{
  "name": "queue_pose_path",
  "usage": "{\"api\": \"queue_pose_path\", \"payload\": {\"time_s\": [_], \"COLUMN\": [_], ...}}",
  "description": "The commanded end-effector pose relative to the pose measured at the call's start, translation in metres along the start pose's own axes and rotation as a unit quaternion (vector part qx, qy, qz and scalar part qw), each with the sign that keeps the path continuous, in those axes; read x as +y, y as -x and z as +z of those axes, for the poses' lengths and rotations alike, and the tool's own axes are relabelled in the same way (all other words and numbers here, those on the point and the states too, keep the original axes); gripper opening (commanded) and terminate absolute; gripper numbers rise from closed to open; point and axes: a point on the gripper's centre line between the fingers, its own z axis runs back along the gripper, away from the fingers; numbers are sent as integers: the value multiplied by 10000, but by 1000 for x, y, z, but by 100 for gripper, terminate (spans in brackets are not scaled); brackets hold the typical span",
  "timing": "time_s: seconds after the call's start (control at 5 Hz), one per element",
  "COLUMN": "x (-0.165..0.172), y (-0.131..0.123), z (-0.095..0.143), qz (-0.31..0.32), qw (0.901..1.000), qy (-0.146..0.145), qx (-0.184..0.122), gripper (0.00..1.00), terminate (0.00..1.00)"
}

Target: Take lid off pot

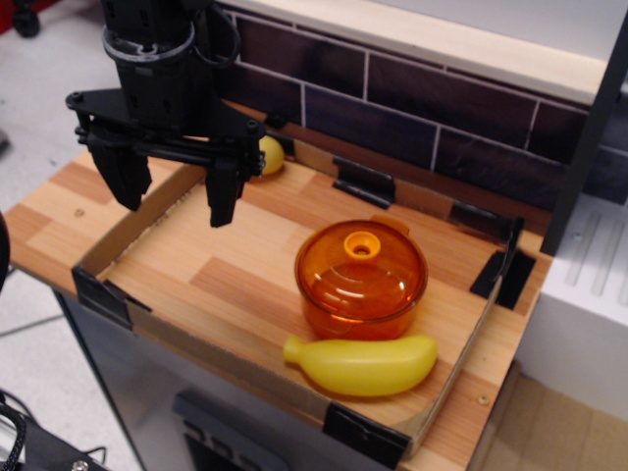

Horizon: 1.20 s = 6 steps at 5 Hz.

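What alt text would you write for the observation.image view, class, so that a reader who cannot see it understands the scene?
An orange pot with its lid on sits on a low-walled wooden tray, a yellow banana touching its front. An open black gripper hangs above the tray's left end, apart from the pot.

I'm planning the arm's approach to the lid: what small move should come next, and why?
Probably move the pincer right, until it is above the lid's knob. The pincer is open, holds nothing, and hangs over the tray's left end, while the lid sits on the pot beside the banana.
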Motion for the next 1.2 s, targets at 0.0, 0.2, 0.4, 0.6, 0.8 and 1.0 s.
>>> {"api": "queue_pose_path", "payload": {"time_s": [0.0,0.2,0.4,0.6,0.8,1.0], "x": [0,-18,-39,-57,-77,-90], "y": [0,-7,-14,-24,-30,-31], "z": [0,-9,-5,-7,-7,-5], "qz": [0,-184,-225,-175,-190,-207], "qw": [10000,9995,9986,9978,9973,9967], "qy": [0,217,410,561,654,735], "qx": [0,100,255,294,289,268], "gripper": [100,100,100,100,100,100], "terminate": [0,0,0,0,0,0]}}
